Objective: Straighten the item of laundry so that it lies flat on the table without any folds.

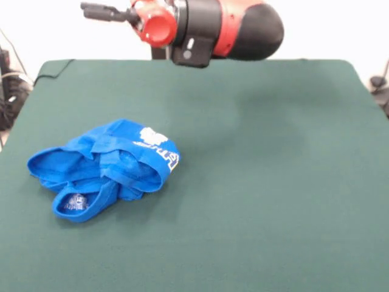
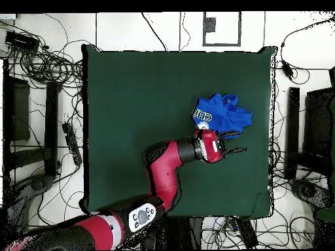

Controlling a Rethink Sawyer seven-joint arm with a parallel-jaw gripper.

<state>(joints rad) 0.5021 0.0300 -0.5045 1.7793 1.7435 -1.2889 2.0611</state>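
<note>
Gripper [image 1: 100,12] up high, off the cloth; it's spread open.

T-shirt [image 1: 103,167] sits bunched w/ folds below & just past the gripper tip, near one side edge of the table [image 1: 273,182], print [image 1: 159,143] partly showing. Risk: grabbing a thick doubled layer drags the whole lump instead of opening it, or pulls it toward the edge. Nothing else on the felt near the gripper; cables [image 2: 39,62] lie on the floor, well clear.

Bright, even light — soft shadow beneath the shirt [image 1: 106,167], no glare.
</note>
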